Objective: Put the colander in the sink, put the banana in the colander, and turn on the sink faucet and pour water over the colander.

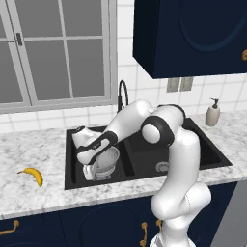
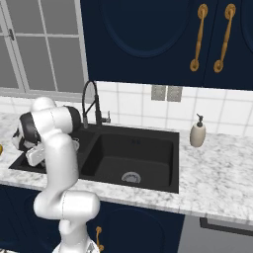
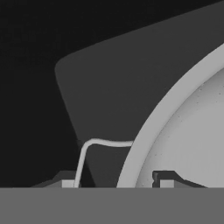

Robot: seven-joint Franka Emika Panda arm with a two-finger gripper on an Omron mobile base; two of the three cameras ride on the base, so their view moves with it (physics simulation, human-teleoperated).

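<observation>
- The colander (image 1: 107, 161) is located in the left basin of the sink (image 1: 212, 157), low between the basin walls
- The pincer (image 3: 112, 181) is seen in the hand view straddling the colander rim: one tip lies inside the bowl and the other outside, next to the small rim handle (image 3: 94, 146). It is judged to be open around the rim, not pinching it
- The banana (image 1: 32, 175) is found on the worktop (image 1: 34, 149), well to the left of the sink and apart from it
- The sink faucet (image 2: 90, 101) stands behind the divider between the two basins; no water stream is visible
- Risk: if the colander is not seated flat, tipping or sliding across the basin floor is likely
- Risk: on withdrawal the handle could be snagged by the outer tip, dragging the colander
- Risk: the forearm is angled down into the left basin; a sideways move without lifting first may strike the basin wall or divider
- Open room is available above the basin; a soap dispenser (image 2: 197, 132) stands at the right, clear of the route to the banana
</observation>
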